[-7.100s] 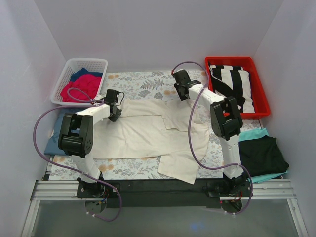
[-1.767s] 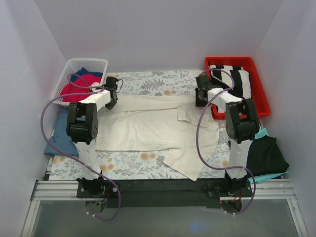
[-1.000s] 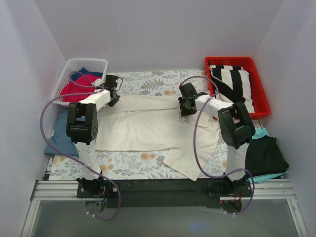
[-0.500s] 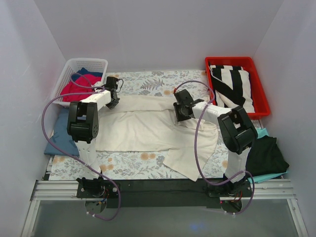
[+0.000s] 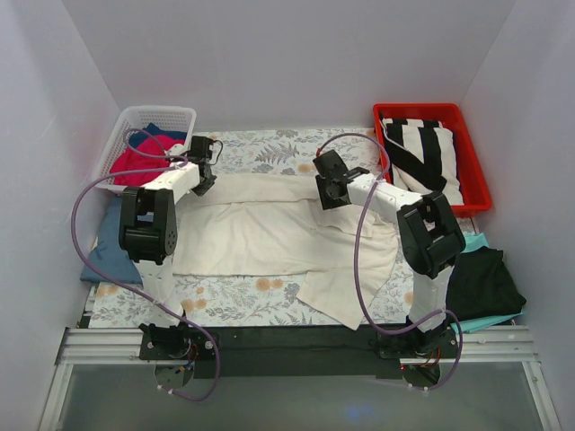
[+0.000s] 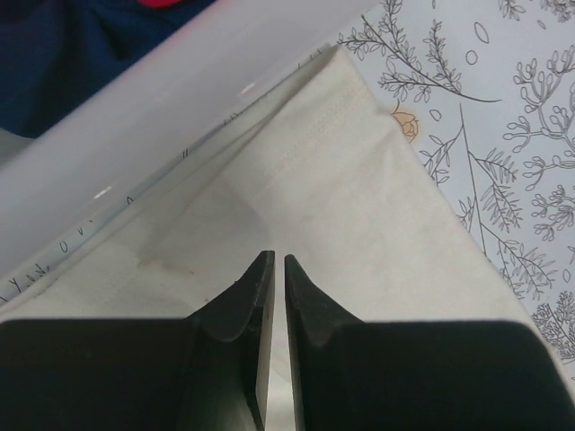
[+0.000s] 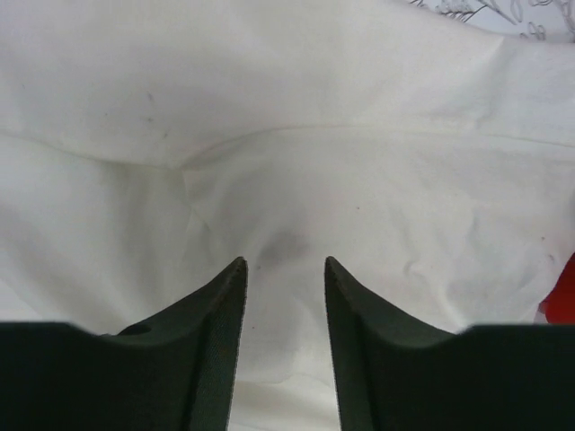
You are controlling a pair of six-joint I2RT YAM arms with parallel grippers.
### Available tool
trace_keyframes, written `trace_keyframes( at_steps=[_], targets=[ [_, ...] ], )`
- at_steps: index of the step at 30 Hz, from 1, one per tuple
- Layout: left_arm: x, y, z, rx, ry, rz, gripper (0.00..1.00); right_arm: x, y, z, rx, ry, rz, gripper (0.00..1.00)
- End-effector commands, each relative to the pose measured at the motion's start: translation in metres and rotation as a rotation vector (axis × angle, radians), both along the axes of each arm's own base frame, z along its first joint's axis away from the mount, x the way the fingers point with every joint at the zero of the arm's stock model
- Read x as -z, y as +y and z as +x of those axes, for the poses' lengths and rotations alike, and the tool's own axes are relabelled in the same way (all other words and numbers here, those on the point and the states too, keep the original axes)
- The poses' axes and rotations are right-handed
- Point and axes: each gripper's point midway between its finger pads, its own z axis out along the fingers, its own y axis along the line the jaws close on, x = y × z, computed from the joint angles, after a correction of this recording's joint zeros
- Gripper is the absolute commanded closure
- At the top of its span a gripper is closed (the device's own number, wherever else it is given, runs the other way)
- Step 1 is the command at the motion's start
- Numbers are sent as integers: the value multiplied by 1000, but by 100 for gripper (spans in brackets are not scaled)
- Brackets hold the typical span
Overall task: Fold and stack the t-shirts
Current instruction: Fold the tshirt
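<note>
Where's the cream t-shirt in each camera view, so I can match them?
Top external: the cream t-shirt lies spread across the middle of the picture.
Left wrist: the shirt fills the centre, a corner pointing upper right.
Right wrist: the shirt fills nearly the whole picture.
Shared landmark: the floral table covering, bordering the shirt in all three.

Cream t-shirt point(image 5: 269, 235) spread out, far edge folded over.

The teal shirt point(image 5: 471, 241) at four o'clock is mostly buried under a black shirt point(image 5: 485, 283). The left claw point(image 6: 272, 259) isn't pinching the cream shirt point(image 6: 359, 197).
</note>
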Motion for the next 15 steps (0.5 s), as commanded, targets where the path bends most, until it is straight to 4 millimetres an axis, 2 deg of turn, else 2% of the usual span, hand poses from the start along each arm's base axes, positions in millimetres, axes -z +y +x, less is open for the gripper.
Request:
trace_keyframes(
  at_steps=[1, 4, 8, 10, 11, 15],
  targets=[
    [-38, 2, 9, 14, -81, 1, 92, -45, -9, 20, 50, -104, 6, 43],
    [-30, 0, 10, 25, -62, -5, 91, -41, -20, 32, 79, -95, 12, 32],
    [-17, -1, 11, 26, -37, -11, 91, -23, -42, 48, 135, -49, 39, 30],
    [-8, -2, 11, 25, -20, -13, 90, -12, -48, 56, 152, -26, 46, 30],
    [-4, -2, 11, 26, -10, -13, 90, -3, -57, 60, 169, -8, 40, 30],
    [11, 0, 8, 13, 30, -7, 89, 15, -68, 69, 180, 30, 45, 30]
  ],
)
